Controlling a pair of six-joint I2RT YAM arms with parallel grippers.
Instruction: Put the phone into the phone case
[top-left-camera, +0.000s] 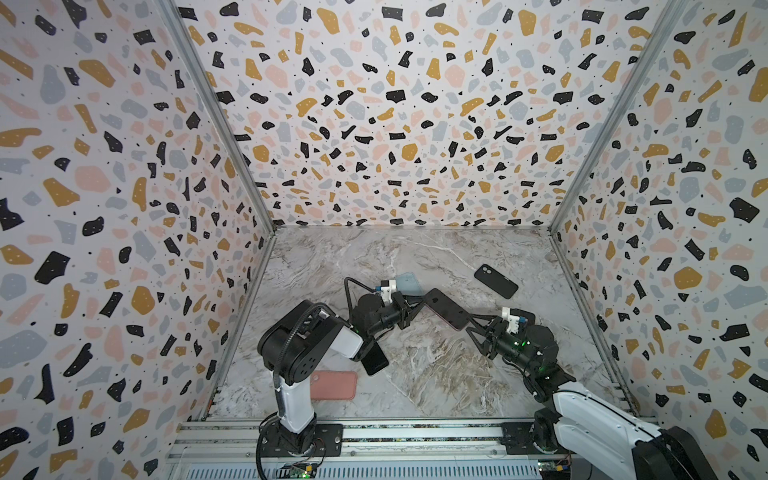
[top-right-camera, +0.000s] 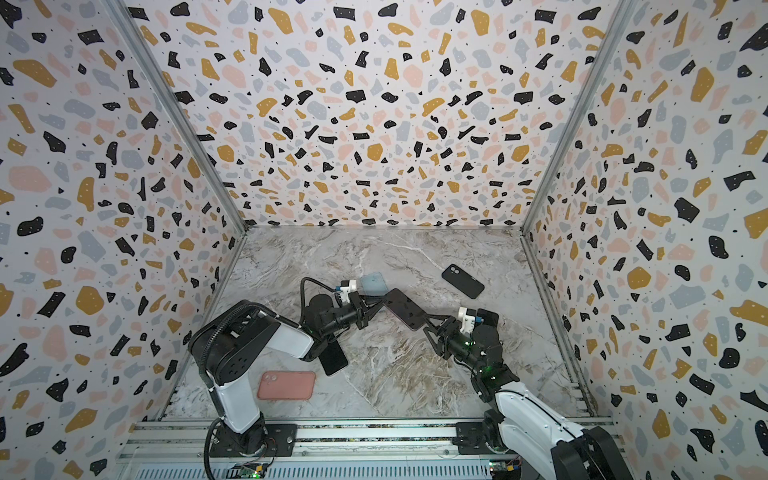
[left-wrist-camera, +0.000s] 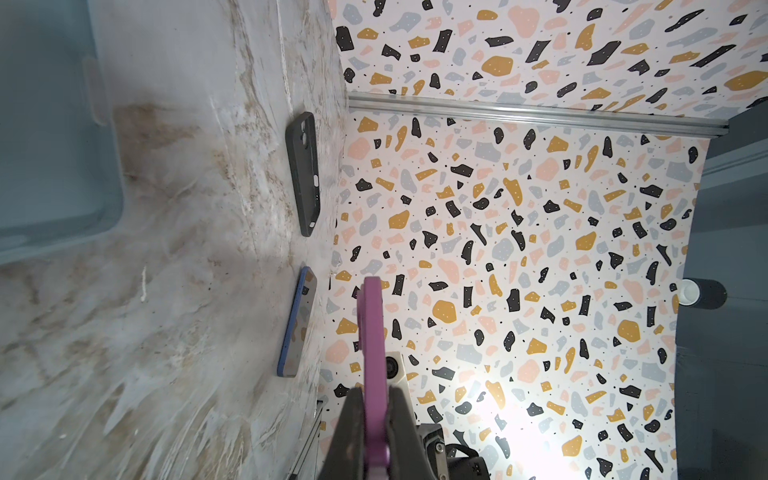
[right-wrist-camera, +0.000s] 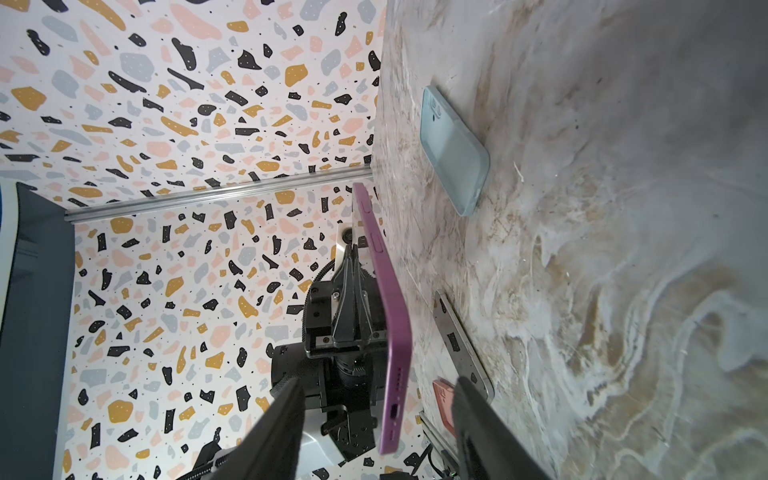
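Note:
The purple phone hangs in the air over the middle of the marble table, dark screen up. My left gripper is shut on one short end of the phone. At the other end, my right gripper stands open with a finger on each side of the phone and a gap on both sides. A light blue phone case lies just behind the left gripper. A black case lies at the back right.
A pink case lies at the front left beside the left arm's base. A dark phone lies partly under the left arm. A blue phone lies by the right arm. Patterned walls close in three sides.

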